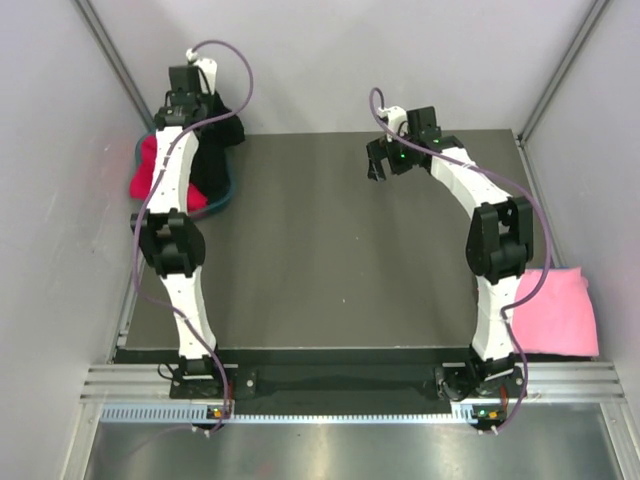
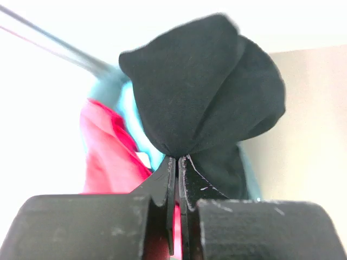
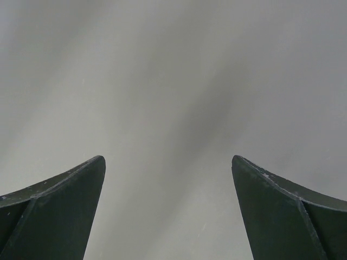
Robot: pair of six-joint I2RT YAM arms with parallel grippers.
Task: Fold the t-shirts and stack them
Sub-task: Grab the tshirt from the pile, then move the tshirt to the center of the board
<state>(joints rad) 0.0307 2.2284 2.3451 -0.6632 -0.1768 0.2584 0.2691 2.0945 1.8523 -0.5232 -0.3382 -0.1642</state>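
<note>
Clenching the black t-shirt (image 2: 200, 86), the left pincer (image 2: 178, 158) hovers (right pincer (image 3: 168, 160) gapes wide).

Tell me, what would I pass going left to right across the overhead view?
Crumpled red cloth t-shirt → black cloth t-shirt → right arm's open black two-finger tool → folded pink cloth t-shirt.

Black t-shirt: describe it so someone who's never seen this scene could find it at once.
Start at the dark table and go to its far-left corner, where a heap of cloth lies under the left arm. The black t-shirt is the bunched piece pinched in the left fingers. Its neighbours are red cloth and turquoise cloth; it alone is black.
</note>
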